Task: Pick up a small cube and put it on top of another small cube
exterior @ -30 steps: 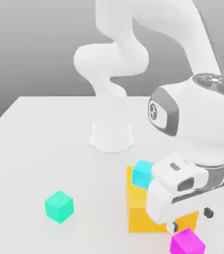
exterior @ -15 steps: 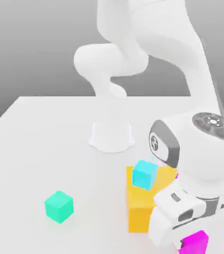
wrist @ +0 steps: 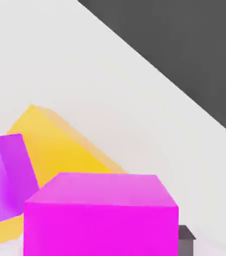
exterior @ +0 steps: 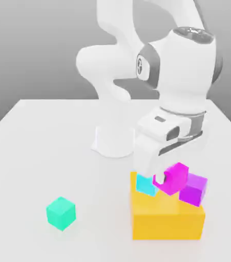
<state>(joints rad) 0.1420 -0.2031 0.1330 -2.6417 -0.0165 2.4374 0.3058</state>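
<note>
My gripper (exterior: 169, 180) is shut on the small hot-pink cube (exterior: 176, 176) and holds it tilted in the air, just above the large orange block (exterior: 166, 221). In the hand view the pink cube (wrist: 102, 215) sits close between the fingers, with a dark fingertip (wrist: 185, 239) at its side. A violet-purple cube (exterior: 194, 189) rests on the orange block, right beside and slightly below the held cube on the exterior view's right. The purple cube (wrist: 4, 180) and orange block (wrist: 64, 150) also lie beyond the held cube in the hand view.
A cyan cube (exterior: 146, 184) sits on the orange block's far corner at the exterior view's left, close to the gripper. A teal cube (exterior: 61, 213) lies alone on the white table (exterior: 45, 148). The arm's base (exterior: 114, 140) stands behind the block.
The gripper closed on the pink cube low at the table's front, then lifted it and carried it back over the orange block, beside the purple cube.
</note>
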